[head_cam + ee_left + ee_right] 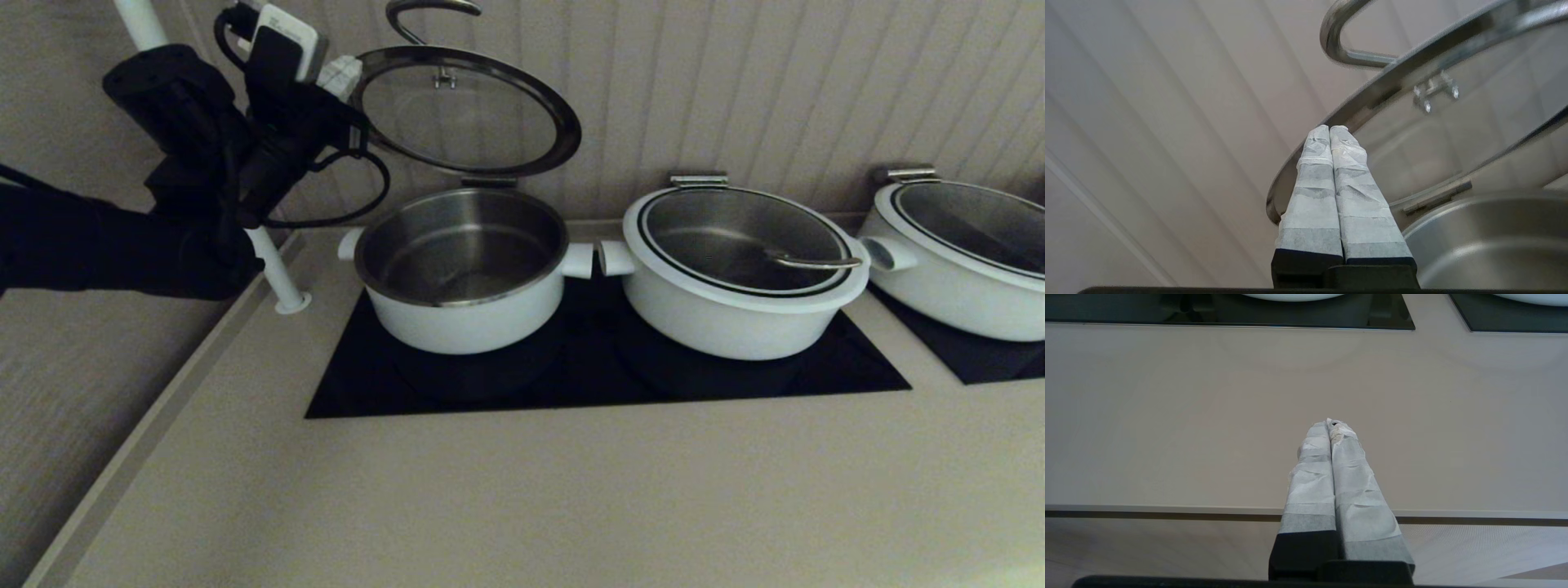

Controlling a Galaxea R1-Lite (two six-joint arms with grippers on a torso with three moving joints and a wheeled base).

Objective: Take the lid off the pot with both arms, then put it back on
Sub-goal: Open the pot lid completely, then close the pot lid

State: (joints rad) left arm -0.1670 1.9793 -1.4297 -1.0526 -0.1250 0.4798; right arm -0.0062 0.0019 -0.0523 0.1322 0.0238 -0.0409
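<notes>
The pot (461, 314) is white with a steel lining and stands open at the left of the black cooktop. Its glass lid (465, 114) is tilted up on its back edge above the pot, underside facing me, steel loop handle (433, 12) at the top. My left gripper (353, 90) is at the lid's left rim. In the left wrist view its fingertips (1329, 130) are shut together with nothing between them, against the lid rim (1372, 106), and the pot's rim (1494, 245) lies below. My right gripper (1331, 425) is shut and empty over the bare counter near its front edge, out of the head view.
Two wider white pots (735, 318) (955, 294) with their lids on stand to the right on black cooktops (588, 384). A white pole (269, 261) stands at the counter's left edge beside my left arm. A ribbed wall runs behind the pots.
</notes>
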